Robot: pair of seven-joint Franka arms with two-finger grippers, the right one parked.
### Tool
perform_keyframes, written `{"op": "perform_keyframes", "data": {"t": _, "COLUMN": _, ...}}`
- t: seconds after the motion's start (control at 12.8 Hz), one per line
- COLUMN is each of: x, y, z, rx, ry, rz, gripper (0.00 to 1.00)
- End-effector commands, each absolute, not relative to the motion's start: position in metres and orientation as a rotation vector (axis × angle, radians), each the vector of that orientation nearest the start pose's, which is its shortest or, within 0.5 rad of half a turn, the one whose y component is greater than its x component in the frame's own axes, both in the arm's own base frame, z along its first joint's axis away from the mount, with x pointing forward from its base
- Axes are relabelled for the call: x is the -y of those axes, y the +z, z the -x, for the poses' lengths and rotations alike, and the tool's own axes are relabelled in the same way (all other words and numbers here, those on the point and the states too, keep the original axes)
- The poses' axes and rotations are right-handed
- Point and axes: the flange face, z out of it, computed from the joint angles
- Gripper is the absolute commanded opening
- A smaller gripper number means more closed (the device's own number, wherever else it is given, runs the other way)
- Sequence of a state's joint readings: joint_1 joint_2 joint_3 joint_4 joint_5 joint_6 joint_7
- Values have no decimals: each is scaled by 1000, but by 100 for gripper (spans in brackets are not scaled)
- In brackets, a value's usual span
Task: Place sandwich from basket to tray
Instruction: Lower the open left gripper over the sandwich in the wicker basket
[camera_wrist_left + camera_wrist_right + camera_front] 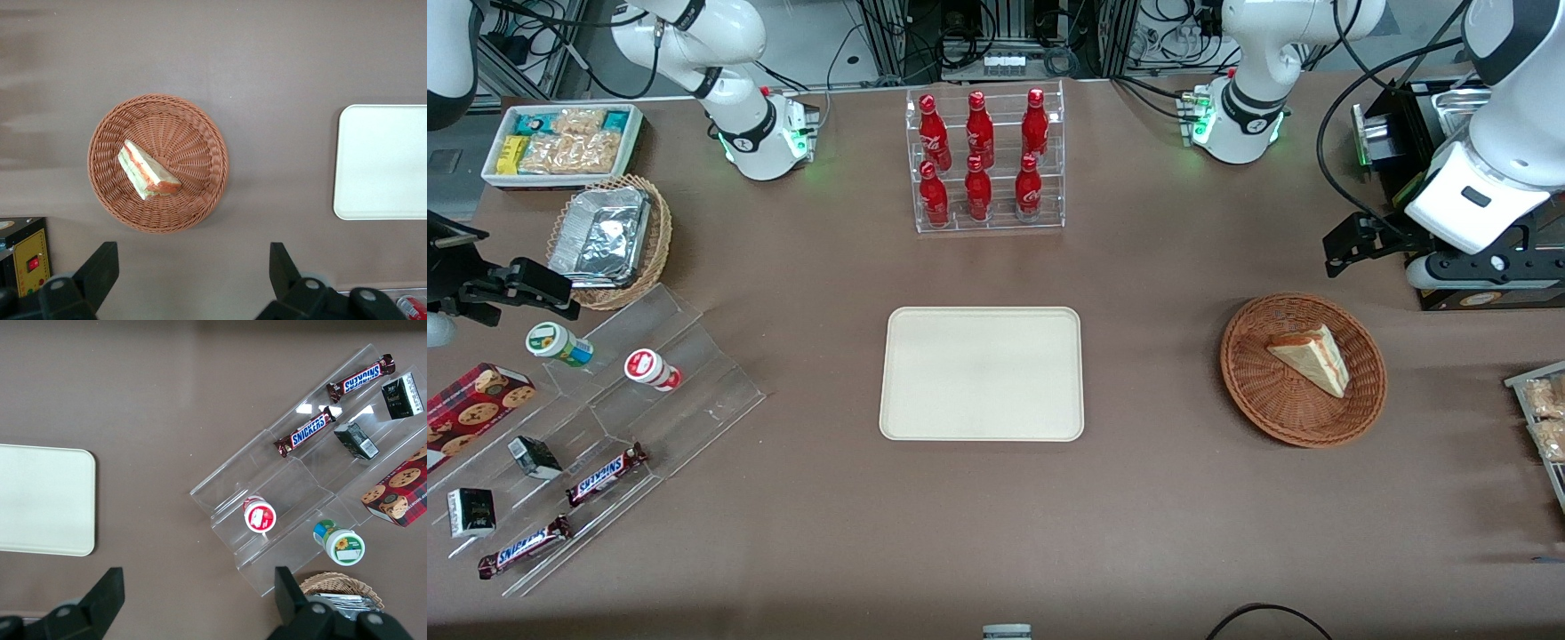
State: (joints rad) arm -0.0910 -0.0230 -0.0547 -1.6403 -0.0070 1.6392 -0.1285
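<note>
Brown table (1138,498) bare between tray (982,373) and basket (1303,369); claw (190,270) spread apart above.

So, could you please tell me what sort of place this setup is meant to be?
Probably a lab mock-up of a snack counter: a rack of red soda bottles, Snickers bars on clear steps, a sandwich in a basket beside a tray. The open tool hangs above the table beside the basket.

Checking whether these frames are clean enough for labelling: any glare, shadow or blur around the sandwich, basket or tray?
Front view: even light, sandwich sharp, basket throws a soft shadow, faint sheen on the tray. Left wrist view: no glare, the open hand hangs above bare table beside the basket; pale streaks on the tabletop.
</note>
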Motion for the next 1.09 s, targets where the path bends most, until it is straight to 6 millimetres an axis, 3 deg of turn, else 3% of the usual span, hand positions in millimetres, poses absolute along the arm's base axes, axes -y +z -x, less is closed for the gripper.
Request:
{"op": "perform_keyframes", "data": {"t": 0.0, "x": 83, "y": 617, "z": -544, "rx": -21, "ry": -40, "rz": 3146, "gripper": 100}}
{"op": "perform_keyframes", "data": {"t": 0.39, "x": 72, "y": 613, "z": -548, "rx": 20, "ry": -27, "rz": 3152, "gripper": 100}}
{"op": "perform_keyframes", "data": {"t": 0.55, "x": 62, "y": 603, "z": -550, "rx": 206, "ry": 8, "rz": 3137, "gripper": 100}}
{"op": "perform_keyframes", "data": {"t": 0.7, "x": 58, "y": 582, "z": -557, "rx": 475, "ry": 75, "rz": 3094, "gripper": 100}}
{"op": "perform_keyframes", "data": {"t": 1.02, "x": 34, "y": 525, "z": -577, "rx": 563, "ry": 200, "rz": 3001, "gripper": 100}}
